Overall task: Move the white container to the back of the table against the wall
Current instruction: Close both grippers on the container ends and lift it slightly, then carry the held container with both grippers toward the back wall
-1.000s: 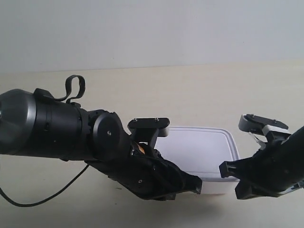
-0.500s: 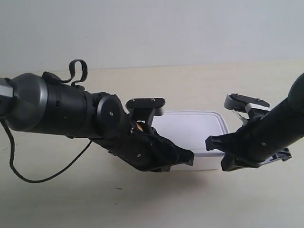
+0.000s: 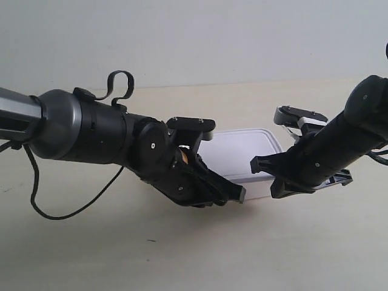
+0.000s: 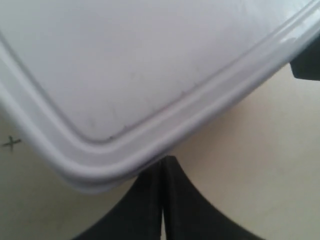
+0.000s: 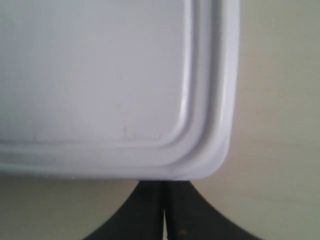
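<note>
The white container (image 3: 242, 151) lies flat on the table (image 3: 182, 260), its ridged lid filling the left wrist view (image 4: 150, 65) and the right wrist view (image 5: 100, 75). My left gripper (image 4: 162, 162), on the arm at the exterior view's left (image 3: 238, 194), is shut and empty, its tip against the container's near side by a rounded corner. My right gripper (image 5: 164, 184), on the arm at the exterior view's right (image 3: 264, 173), is also shut and empty, pressing the same side near the other corner. A strip of table separates the container from the wall (image 3: 194, 42).
A black cable (image 3: 60, 212) trails over the table under the left arm, with a loop (image 3: 118, 82) standing up from that arm. A tiny dark mark (image 3: 151, 240) and a small cross mark (image 4: 10, 142) show on the table.
Both arms have moved away from the camera toward the wall, and the container has slid back ahead of their shut tips. The grippers stayed shut throughout.
</note>
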You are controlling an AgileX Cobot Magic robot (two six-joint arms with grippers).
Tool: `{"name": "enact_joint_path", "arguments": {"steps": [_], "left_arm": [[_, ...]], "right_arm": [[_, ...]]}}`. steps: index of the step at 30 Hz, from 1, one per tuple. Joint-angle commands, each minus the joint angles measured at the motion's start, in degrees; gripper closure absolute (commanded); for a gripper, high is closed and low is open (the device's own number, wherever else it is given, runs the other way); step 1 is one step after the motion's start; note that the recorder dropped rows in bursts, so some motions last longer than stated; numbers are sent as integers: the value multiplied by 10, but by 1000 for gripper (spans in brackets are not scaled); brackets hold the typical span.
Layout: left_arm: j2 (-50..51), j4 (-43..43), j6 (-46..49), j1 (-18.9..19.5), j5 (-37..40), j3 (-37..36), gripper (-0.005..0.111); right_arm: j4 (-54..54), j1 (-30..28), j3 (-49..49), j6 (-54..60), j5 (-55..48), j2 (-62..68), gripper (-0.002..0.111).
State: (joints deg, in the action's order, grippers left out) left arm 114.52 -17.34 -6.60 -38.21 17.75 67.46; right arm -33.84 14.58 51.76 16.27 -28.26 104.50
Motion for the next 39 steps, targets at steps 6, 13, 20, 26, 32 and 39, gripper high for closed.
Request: {"name": "enact_joint_path", "arguments": {"steps": [6,13,20,26,32,39], "left_arm": [[22,42,-23,33,0,44,107],[56,68,-23,38,12,104,107],[87,82,-23,58,16,140,107],[102,87,-19,85,16,164,107],[117,108,-18,93,21,196,107],[147,110,-11,92,40,249,107]], "right_arm": [[4,1,58,18,11,35,108],[4,1,114,18,10,81,108],[7,1,162,18,11,115,108],[9,1,201,18,6,140,108],[9,1,237,18,-4,163,108],[12,1,247,18,14,167,108]]}}
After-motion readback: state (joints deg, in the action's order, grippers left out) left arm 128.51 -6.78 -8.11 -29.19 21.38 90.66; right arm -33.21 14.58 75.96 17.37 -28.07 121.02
